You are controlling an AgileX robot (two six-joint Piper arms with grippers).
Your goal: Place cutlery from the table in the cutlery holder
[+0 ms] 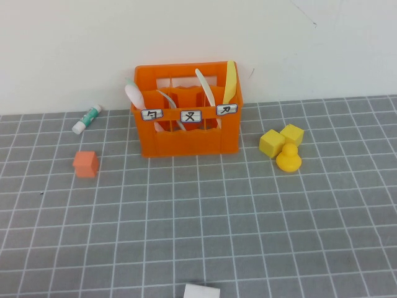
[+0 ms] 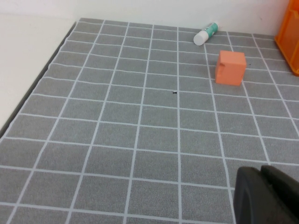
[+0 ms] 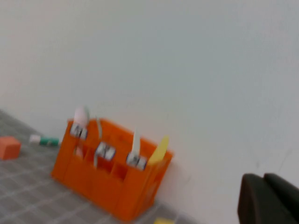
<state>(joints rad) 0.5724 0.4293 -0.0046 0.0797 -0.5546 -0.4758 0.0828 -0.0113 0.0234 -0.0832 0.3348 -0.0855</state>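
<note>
I'm seeing the cutlery holder (image 1: 186, 112) standing at the gridded mat's (image 1: 205, 217) far edge by the white wall (image 1: 186, 31), cutlery (image 1: 205, 87) inside. Only wrist views are showing the left gripper (image 2: 266, 196) and right gripper (image 3: 268, 198); both are closed and empty.

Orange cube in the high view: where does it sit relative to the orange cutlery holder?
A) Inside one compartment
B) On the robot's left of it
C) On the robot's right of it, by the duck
B: the orange cube rests on the mat to the left of the orange cutlery holder, apart from it.
</note>
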